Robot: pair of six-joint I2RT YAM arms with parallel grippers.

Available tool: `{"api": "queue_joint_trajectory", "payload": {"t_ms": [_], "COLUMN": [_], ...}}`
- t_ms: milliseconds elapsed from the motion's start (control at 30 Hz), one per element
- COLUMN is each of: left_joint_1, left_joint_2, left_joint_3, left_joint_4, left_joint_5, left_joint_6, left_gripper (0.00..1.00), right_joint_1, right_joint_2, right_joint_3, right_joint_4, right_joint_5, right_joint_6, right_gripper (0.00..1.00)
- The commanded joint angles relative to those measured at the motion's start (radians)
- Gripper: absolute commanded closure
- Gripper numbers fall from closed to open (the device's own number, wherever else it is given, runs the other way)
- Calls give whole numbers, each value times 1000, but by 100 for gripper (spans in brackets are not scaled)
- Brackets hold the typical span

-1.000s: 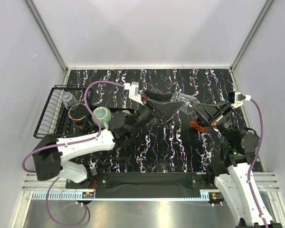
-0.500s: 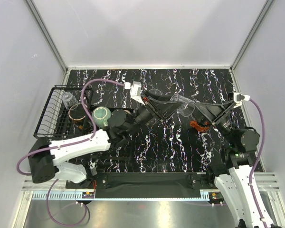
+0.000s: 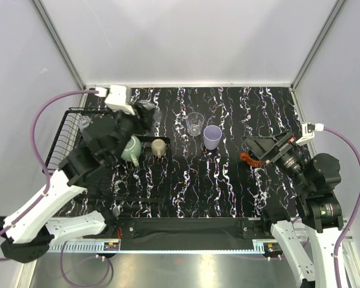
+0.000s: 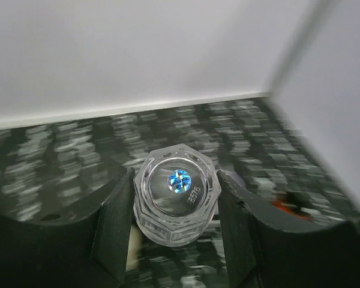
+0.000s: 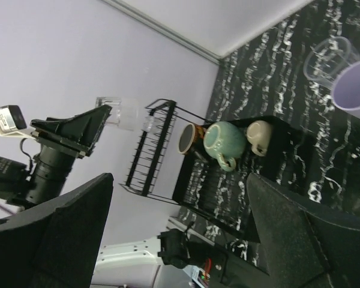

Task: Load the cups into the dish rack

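Handover complete: the clear faceted glass [image 4: 177, 183], shared between both arms a second ago, is now clamped in my left hand [image 4: 176, 207] up beside the black wire dish rack [image 3: 54, 150], my right hand [image 3: 256, 147] spread wide and empty, so I judge racking comes next.

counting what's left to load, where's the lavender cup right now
In the top view the lavender cup stands upright on the table near its middle, just right of a standing clear glass and well right of the dish rack.
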Motion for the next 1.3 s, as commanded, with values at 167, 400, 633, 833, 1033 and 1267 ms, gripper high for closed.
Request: {"api": "queue_joint_trajectory", "payload": {"t_ms": [167,400,633,833,1033,1267], "left_joint_1": [247,407,531,597,662,724], "left_joint_2": [-117,-214,-229,-219,-213,-171], "left_joint_3": [-4,-152,-219,-286,-341,-344], "left_joint_4": [-353,-445,-434,-364,-264,-207], "left_joint_5": [-473,-549,-453,-415,-349,-288], "left_joint_6": [119,-71,-139,-134,-105,-98], "left_gripper": [100,100,100,99,100,91], "right_joint_1": [-1,-3,-3,-1,-1,-1], "right_joint_2": [41,54,53,45,41,45], "right_joint_3": [31,23,20,5,-12,-34], "right_joint_4": [-137,-146,-158,-173,-177,-167], "right_joint_5": [53,52,58,63,67,69], "right_joint_6": [-133,-144,-154,-164,-168,-170], "right_gripper": [0,0,0,0,0,0]}}
